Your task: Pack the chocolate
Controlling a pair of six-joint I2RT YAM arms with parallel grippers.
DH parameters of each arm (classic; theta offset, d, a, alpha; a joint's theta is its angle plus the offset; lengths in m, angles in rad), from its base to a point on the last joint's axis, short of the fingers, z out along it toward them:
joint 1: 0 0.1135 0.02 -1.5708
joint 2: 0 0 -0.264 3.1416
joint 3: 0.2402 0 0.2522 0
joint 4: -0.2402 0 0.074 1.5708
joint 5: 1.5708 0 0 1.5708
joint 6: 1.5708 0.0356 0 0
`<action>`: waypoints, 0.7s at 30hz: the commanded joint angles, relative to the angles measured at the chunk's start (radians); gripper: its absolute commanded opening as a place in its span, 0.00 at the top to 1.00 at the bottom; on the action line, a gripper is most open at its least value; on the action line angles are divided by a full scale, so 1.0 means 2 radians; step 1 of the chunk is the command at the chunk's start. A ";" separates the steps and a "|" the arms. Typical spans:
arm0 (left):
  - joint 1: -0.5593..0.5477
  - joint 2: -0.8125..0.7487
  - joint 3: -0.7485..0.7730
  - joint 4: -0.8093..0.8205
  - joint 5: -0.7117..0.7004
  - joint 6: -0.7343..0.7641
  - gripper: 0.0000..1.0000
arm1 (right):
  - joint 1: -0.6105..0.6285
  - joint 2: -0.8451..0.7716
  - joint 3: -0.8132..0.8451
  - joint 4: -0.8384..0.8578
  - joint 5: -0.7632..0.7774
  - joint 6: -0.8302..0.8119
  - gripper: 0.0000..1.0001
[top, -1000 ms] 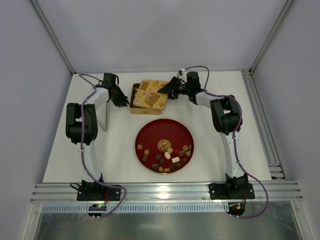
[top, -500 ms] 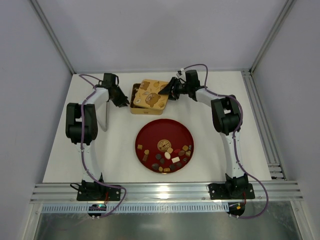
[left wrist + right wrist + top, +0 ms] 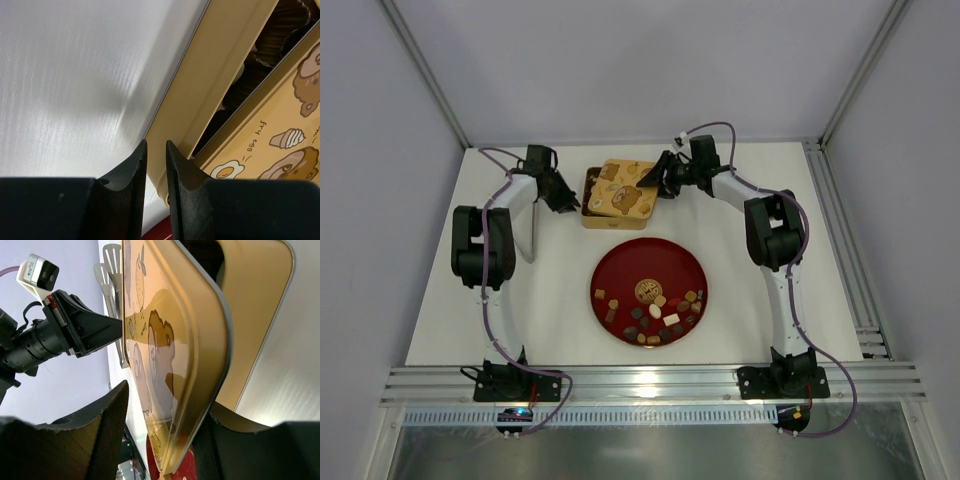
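Right claw [image 3: 167, 407] straddles the bear lid [image 3: 150, 340] half covering the tin [image 3: 255, 315], grip unclear; left claw [image 3: 156, 150] slightly open beside it.

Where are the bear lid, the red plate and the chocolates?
bear lid [image 3: 621, 188]: top view, printed top face.
red plate [image 3: 650, 259]: top view, bare far half.
chocolates [image 3: 655, 311]: top view, cream piece mid-cluster.

White surface [image 3: 750, 290], square gold tin [image 3: 610, 222] at far centre, round dark-red plate [image 3: 650, 262] nearer centre, close to tin but not touching, metal spatula [image 3: 532, 235] lying on edge at left, well apart from plate
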 commanded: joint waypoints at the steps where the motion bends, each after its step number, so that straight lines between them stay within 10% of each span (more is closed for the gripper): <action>1: -0.002 -0.003 0.022 0.007 0.007 0.007 0.79 | 0.000 -0.047 -0.002 0.010 -0.004 -0.005 0.48; 21: 0.000 0.008 0.027 0.006 0.013 0.010 0.79 | -0.005 -0.053 0.019 -0.066 0.015 -0.043 0.48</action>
